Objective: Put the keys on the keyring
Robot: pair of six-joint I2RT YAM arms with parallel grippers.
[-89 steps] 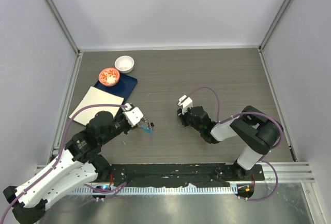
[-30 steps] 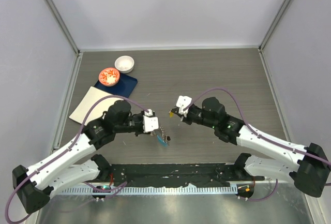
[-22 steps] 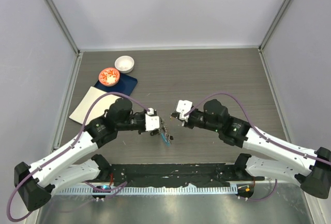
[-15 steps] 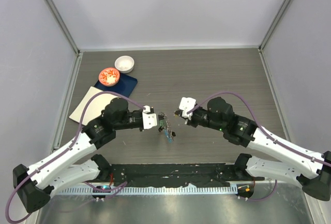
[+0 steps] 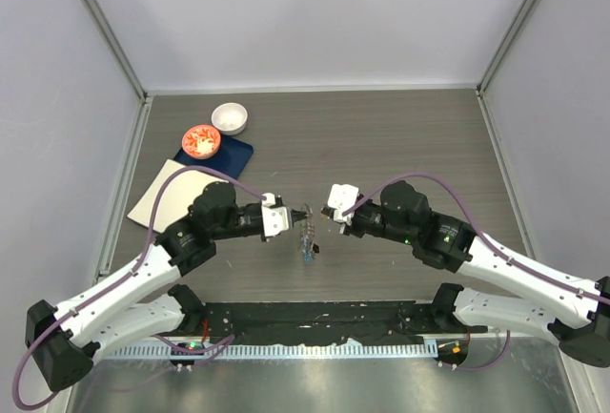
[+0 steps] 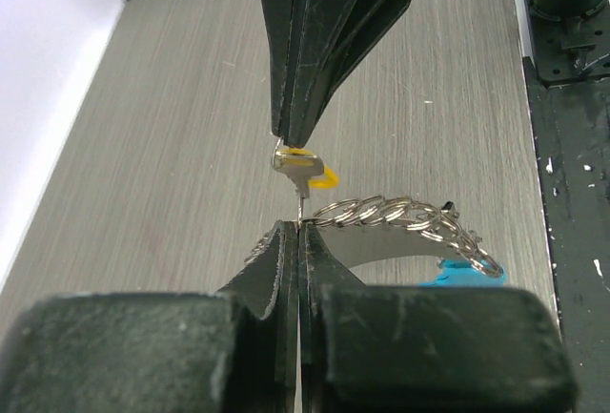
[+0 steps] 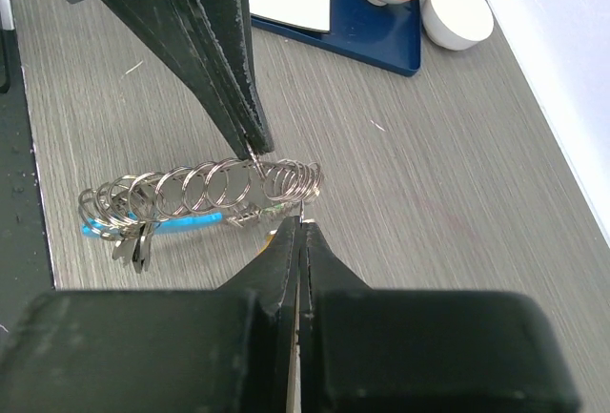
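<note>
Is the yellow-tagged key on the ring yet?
Not yet: the right gripper holds the key just outside the ring, unthreaded.

Near the middle of the tabletop, between the two arms: the keyring, pinched at its far end by the left fingers from the left side, the rest of it running toward the near edge. Just right of that pinched end, held level close to it, a key clamped by its head in the right fingers from the right side. Well apart, at the far left: a small bowl farthest back; just before it and to its left, a round dish on the back corner of a tray; overlapping the tray's near-left part, a flat board.
</note>
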